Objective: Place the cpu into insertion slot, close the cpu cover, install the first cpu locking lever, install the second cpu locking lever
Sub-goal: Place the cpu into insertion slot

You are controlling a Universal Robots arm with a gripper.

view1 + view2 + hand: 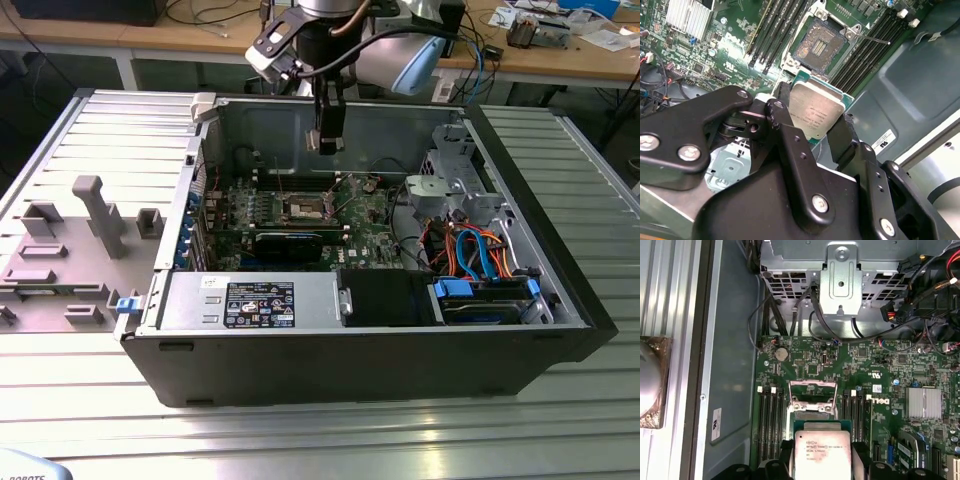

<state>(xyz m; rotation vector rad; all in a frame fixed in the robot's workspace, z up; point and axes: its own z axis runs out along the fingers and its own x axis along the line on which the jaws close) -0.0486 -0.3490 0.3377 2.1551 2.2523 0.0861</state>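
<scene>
cpu (816, 114) is sitting pinched between the two black fingers (785, 130) of my hand (812, 122), so the hand is clamping on its opposite edges, with the silver-grey metal top facing both wrist views. In the exterior view my hand (328, 140) is hanging inside the open computer case (400, 370), up above the green motherboard (365, 220) and more or less over the insertion slot (303, 208). The chip isn't touching the board; it's floating clear of it. In the second wrist view the insertion slot (818, 47) is lying bare, brownish pin field fully showing, nothing sitting in it. In the first wrist view the cpu (822, 452) is covering the near edge of the insertion slot (812, 412), and the cpu cover (812, 384) is standing flipped open on the far side of it. A thin metal lever (872, 38) is sticking out beside the slot, not latched down. Long black memory slots (770, 425) are running along both sides of the socket, and a finned silver heatsink (924, 402) is sitting further off on the board. The case itself is lying on its side on the ribbed metal worktop (560, 430).
</scene>
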